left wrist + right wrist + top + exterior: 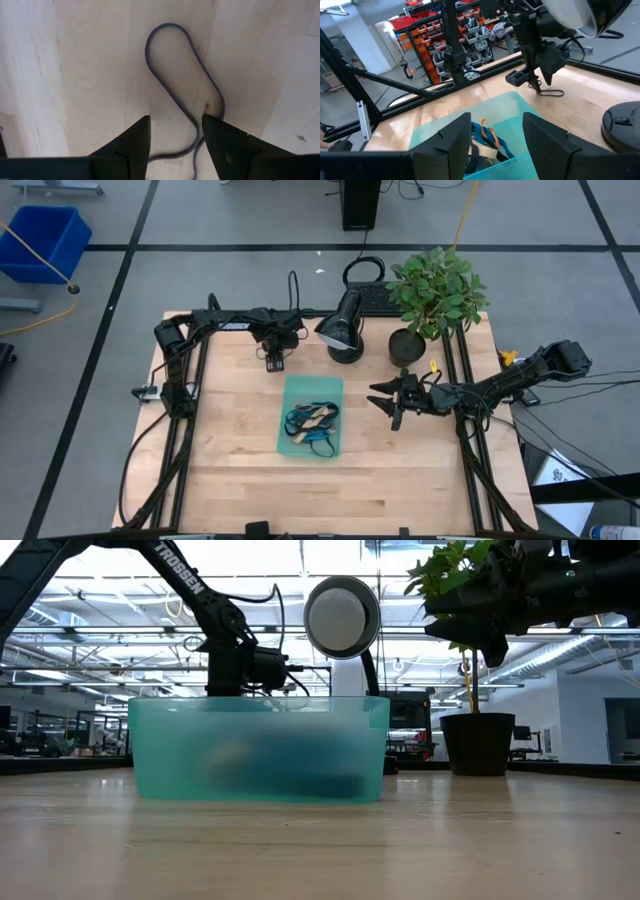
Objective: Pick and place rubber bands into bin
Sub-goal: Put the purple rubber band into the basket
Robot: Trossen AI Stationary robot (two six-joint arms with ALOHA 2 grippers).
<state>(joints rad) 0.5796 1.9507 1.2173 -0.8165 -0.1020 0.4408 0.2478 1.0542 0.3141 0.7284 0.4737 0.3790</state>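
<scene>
The teal bin (335, 385) stands at mid-table and holds several rubber bands (312, 423), blue, black, tan and orange; they also show in the right wrist view (487, 137). One dark rubber band (172, 55) lies flat on the wood just beyond the bin's far side (551, 93). My left gripper (175, 122) points down over it (276, 363), open, one finger on either side of the band's near end. My right gripper (383, 402) is open and empty, raised above the table to the right of the bin, pointing toward it (495, 120). My left gripper comes at the dark band from above, pointing down. The band's near end (192, 137) runs between the two open fingers, close along the inner side of one finger (220, 142). I cannot tell whether that finger touches it. The band lies flat on the table.
A desk lamp (342, 330) and a potted plant (432, 295) stand at the table's far edge, right of my left gripper. A large blue tub (45, 240) sits on the floor beyond the far left corner. Bare wood lies toward the near edge (330, 490).
</scene>
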